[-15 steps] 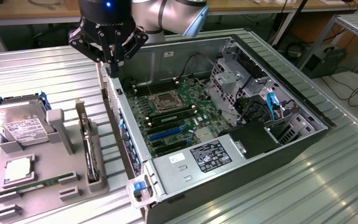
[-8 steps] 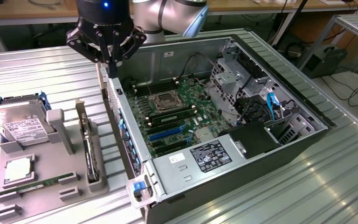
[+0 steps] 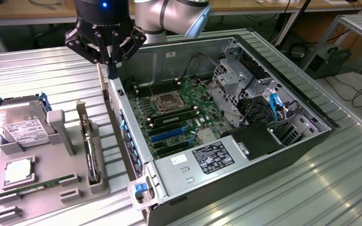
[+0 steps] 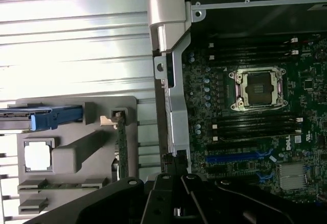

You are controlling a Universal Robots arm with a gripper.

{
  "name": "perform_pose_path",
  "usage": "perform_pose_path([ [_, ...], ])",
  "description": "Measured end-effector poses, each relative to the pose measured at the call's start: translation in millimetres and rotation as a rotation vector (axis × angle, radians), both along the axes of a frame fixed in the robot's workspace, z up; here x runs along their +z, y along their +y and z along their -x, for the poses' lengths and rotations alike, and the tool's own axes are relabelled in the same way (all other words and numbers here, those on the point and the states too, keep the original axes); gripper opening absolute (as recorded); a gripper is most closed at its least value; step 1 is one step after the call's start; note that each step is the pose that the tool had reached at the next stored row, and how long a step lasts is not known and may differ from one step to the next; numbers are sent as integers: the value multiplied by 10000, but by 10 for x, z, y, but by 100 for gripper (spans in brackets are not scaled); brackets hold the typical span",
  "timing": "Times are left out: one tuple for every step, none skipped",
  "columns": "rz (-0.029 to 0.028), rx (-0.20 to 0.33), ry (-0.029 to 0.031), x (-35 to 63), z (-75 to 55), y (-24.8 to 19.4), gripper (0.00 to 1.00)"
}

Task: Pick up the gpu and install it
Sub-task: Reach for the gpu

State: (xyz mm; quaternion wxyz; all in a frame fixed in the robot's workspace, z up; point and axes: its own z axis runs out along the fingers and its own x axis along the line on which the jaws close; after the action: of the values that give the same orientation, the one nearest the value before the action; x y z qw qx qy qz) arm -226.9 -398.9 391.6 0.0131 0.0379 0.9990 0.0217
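The gpu (image 3: 92, 153) stands on edge in a slot of the grey holder (image 3: 55, 188) at the exterior view's left, its silver bracket (image 3: 80, 117) at the far end. In the wrist view the gpu (image 4: 121, 145) shows as a thin dark strip. My gripper (image 3: 112, 74) hangs shut and empty over the rear wall of the open computer case (image 3: 137, 150), beyond the gpu and apart from it. From the wrist, the closed gripper (image 4: 175, 170) sits over that same case wall. The motherboard (image 3: 181, 117) lies open with a blue slot (image 3: 168, 134).
A hard drive in a blue frame (image 3: 17, 123), a CPU chip (image 3: 19, 172) and a green RAM stick (image 3: 36, 185) also rest on the holder. The case's drive cage (image 3: 237, 80) and power supply (image 3: 212, 157) rise on the exterior view's right. Everything sits on a ribbed metal table (image 3: 43, 75).
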Motion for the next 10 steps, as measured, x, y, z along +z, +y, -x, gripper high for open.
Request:
perform_pose_path([
  [0,1,0,0,4,0,11],
  [0,0,1,0,10,0,11],
  [0,0,0,0,16,0,11],
  [1,0,0,0,22,0,11],
  [0,1,0,0,27,0,11],
  [0,0,0,-1,30,0,11],
  [0,0,0,-1,35,0,11],
  [0,0,0,-1,43,0,11],
  [0,0,0,-1,47,0,11],
  [0,0,0,-1,51,0,11],
])
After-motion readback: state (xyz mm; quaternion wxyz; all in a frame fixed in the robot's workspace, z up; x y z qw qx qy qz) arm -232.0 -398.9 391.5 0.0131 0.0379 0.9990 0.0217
